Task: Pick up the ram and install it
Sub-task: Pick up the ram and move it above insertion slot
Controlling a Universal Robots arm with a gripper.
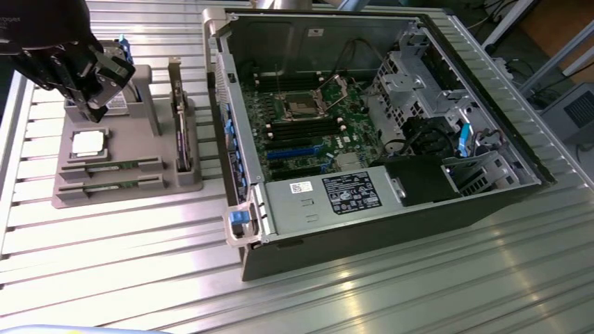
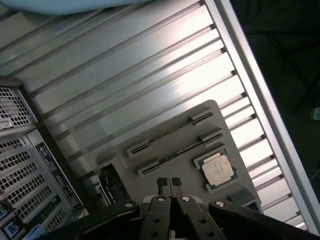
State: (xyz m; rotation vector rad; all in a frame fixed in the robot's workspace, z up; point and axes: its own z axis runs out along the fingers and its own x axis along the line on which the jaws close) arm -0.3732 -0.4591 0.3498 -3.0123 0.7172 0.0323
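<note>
Pincer [image 1: 92,111] shut tight, holding nothing, hanging over the far end of the tray [image 1: 177,182]. In the exterior view, the ram [image 1: 110,167] lies in a tray slot at 6 o'clock from the processor [image 1: 88,142], with the pincer at 12. Risk: coming down with closed jaws could knock the stick or scrape the processor lying between. The upright card [image 1: 181,132] at 3 o'clock crowds that side, and the open computer case [image 1: 371,104] stands beyond it.

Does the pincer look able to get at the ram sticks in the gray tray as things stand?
Probably yes: the pincer hangs over the gray tray and nothing covers the ram sticks, but it is shut.
</note>
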